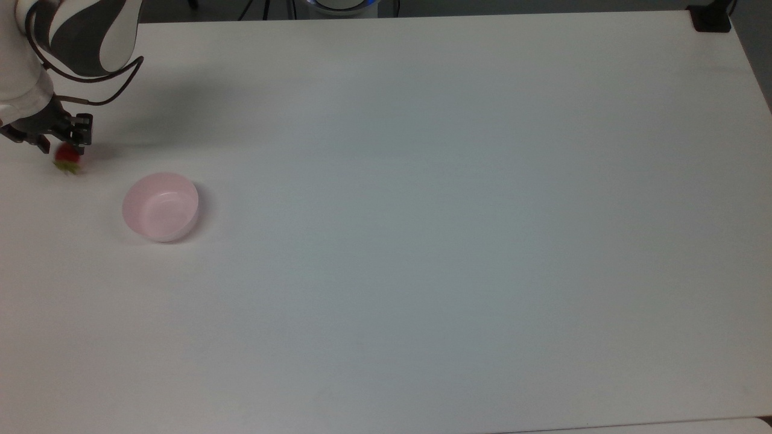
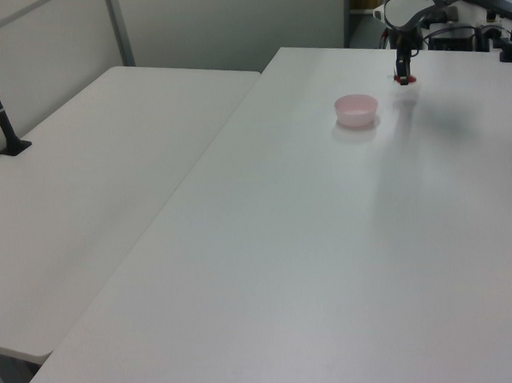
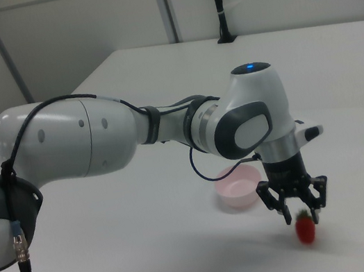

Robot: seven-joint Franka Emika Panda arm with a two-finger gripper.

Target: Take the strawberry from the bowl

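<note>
white table (image 1: 458,241), pink bowl (image 1: 160,207) resting on it

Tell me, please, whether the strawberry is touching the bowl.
Apart. The top view shows a strip of bare table between the strawberry and the bowl, which sits toward the top view's left.

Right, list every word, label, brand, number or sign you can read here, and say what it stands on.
No readable text.
Small round pale pink plastic bowl: plain walls, no label.
Small glossy red strawberry: no marking.
White and grey robot arm: no readable brand or number. It carries a blue light, not a sign.
White table: bare, no print.
</note>
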